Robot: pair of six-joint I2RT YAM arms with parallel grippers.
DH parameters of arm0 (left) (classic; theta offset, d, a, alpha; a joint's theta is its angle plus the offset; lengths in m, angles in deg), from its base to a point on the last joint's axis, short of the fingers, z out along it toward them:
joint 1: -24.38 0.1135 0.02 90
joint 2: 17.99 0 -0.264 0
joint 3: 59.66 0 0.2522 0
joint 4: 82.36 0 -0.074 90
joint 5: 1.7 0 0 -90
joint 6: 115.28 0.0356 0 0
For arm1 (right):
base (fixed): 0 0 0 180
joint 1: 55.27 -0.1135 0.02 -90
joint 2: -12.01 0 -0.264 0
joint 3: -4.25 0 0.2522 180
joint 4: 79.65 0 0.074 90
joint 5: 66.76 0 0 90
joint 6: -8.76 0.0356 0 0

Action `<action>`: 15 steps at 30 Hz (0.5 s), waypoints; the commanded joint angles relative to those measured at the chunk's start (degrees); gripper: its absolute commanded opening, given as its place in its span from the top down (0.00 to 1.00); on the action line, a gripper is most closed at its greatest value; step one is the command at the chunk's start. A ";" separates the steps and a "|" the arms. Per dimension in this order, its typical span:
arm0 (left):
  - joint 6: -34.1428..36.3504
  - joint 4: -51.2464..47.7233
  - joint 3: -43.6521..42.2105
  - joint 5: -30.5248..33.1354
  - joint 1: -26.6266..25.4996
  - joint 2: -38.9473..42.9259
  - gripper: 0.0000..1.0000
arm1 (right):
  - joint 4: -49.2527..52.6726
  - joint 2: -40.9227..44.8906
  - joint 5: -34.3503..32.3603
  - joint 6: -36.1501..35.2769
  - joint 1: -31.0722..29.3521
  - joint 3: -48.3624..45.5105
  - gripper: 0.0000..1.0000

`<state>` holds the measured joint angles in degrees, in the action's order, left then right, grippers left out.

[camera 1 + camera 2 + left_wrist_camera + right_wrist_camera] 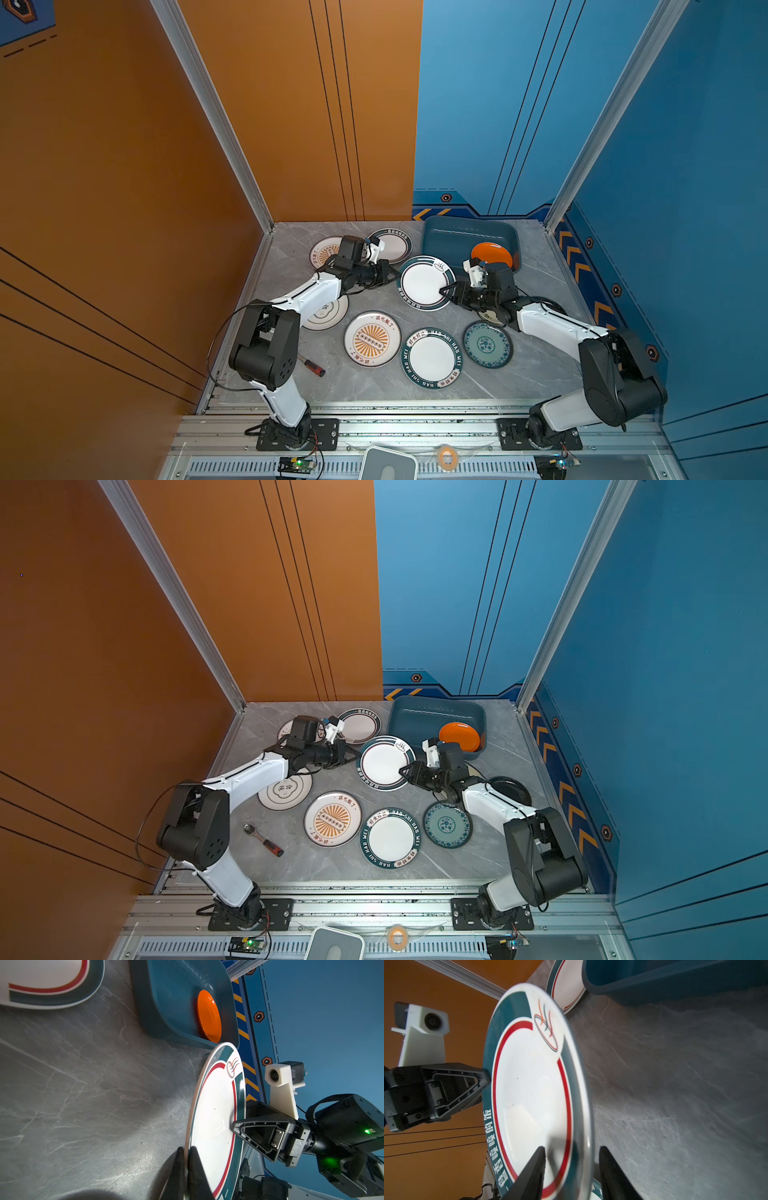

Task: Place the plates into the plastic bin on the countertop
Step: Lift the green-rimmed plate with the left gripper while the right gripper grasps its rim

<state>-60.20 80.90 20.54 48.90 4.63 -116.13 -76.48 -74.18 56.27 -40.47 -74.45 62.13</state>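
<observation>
Left claw (394,277) pinched shut on green-rimmed plate (419,279), held clear of countertop (519,365) just beside plastic bin (457,232), right claw (443,289) straddling opposite rim, jaws apart, probably to take it into the bin.

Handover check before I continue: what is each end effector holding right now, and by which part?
The left end effector pinches the green-rimmed plate by its rim. The right end effector only straddles the opposite rim, jaws apart, holding nothing.
</observation>
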 commanded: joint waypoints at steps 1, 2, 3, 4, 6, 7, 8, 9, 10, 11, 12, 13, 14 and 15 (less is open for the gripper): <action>-0.63 1.49 -0.03 -2.36 -0.51 1.73 1.00 | -6.82 -1.47 1.26 3.30 -0.90 0.07 0.65; -0.58 1.40 0.01 -2.40 -0.55 1.73 1.00 | -7.10 -1.72 1.33 3.59 -1.02 0.18 0.69; -0.46 1.32 -0.11 -2.31 -0.63 1.69 1.00 | -7.41 -1.85 1.32 3.78 -1.12 0.43 0.73; -0.33 1.22 -0.16 -2.26 -0.64 1.65 1.00 | -7.47 -1.96 1.32 3.92 -1.21 0.50 0.76; -0.10 0.95 -0.22 -1.96 -0.73 1.58 1.00 | -7.69 -2.13 1.31 4.15 -1.30 0.80 0.83; 0.04 0.92 -0.19 -1.87 -0.73 1.56 1.00 | -7.69 -2.14 1.32 4.23 -1.30 0.94 0.86; 0.18 0.87 -0.25 -1.74 -0.82 1.47 1.00 | -7.54 -2.01 1.26 4.31 -1.30 1.10 0.88; 0.22 0.78 -0.29 -1.67 -0.82 1.34 1.00 | -7.44 -1.96 1.37 4.31 -1.30 1.25 0.91; 0.30 0.63 -0.19 -1.47 -0.80 1.17 1.00 | -7.06 -1.88 1.29 4.32 -1.30 1.41 0.93; 0.41 0.48 -0.12 -1.39 -0.82 1.07 1.00 | -6.60 -1.79 1.25 4.23 -1.30 1.59 0.95; 0.51 0.43 -0.15 -1.38 -0.82 0.96 1.00 | -6.20 -1.62 1.15 4.15 -1.30 1.67 0.98; 0.54 0.43 -0.12 -1.30 -0.78 0.94 0.98 | -5.86 -1.53 1.08 4.06 -1.30 2.05 1.00; 0.67 0.43 -0.10 -1.21 -0.88 1.03 0.95 | -5.32 -1.43 1.13 3.82 -1.22 2.48 1.00; 0.81 0.34 -0.09 -1.16 -0.90 1.10 0.90 | -4.58 -1.36 1.21 3.55 -1.15 2.98 1.00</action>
<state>-59.72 80.48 19.95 50.21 5.31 -116.13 -82.84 -75.38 57.74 -34.65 -74.60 62.92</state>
